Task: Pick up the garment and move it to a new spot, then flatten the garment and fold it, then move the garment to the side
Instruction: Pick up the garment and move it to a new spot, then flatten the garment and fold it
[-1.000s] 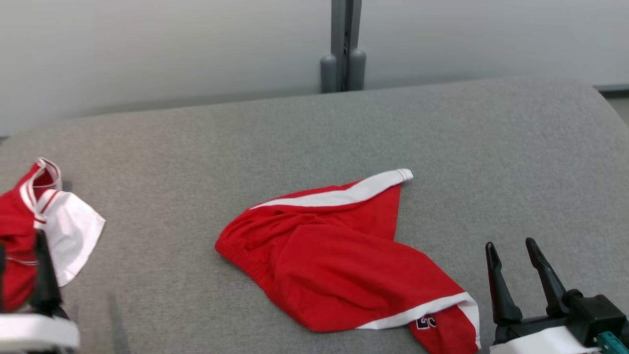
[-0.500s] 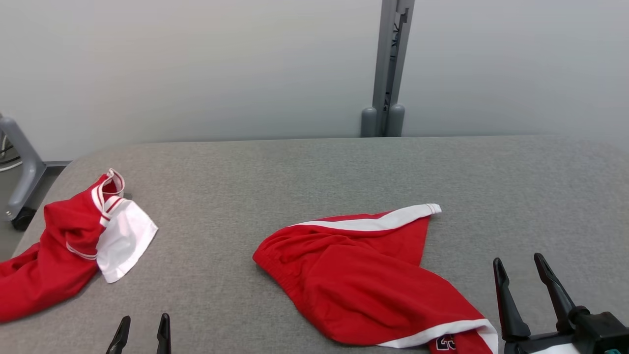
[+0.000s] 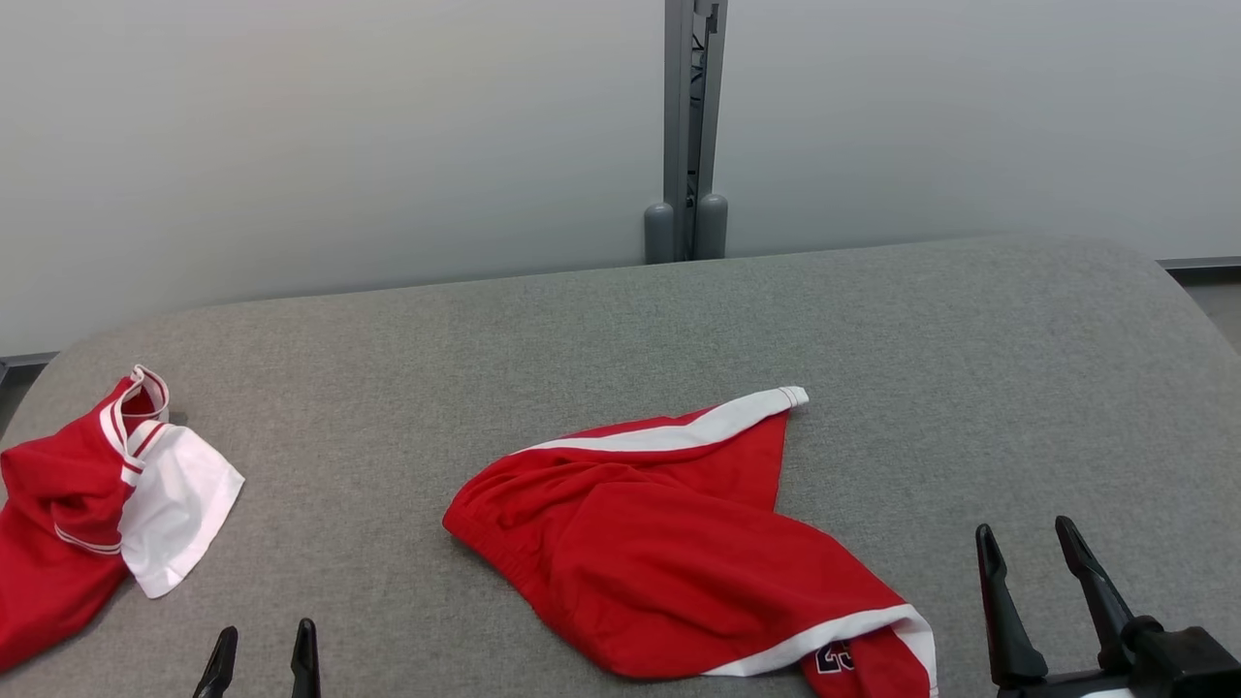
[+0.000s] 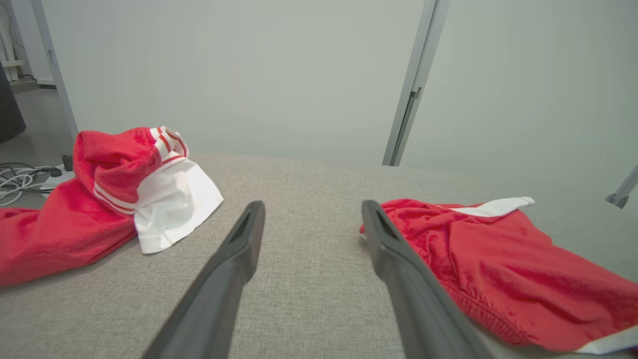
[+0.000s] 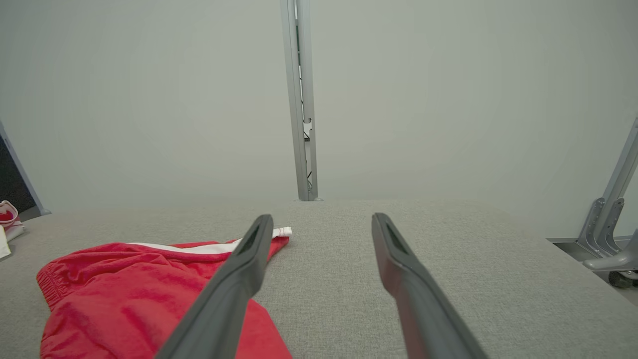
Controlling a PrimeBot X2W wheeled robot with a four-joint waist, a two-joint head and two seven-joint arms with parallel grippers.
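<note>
Head view: red shorts (image 3: 679, 553) at ten o'clock of nearer right gripper (image 3: 1024, 528), long axis ten-to-four; it and left gripper (image 3: 269, 630) both spread, empty.

The shorts (image 3: 659, 543) in the middle of the frame were bright red, with white stripes and dark numbers at the lower right. The top (image 3: 78, 514) at the far left was red and white with thin stripes. The tabletop (image 3: 388, 388) was speckled grey, the wall (image 3: 291, 126) pale grey. The left hand (image 3: 268, 632) and the right hand (image 3: 1025, 528) had black fingers.
</note>
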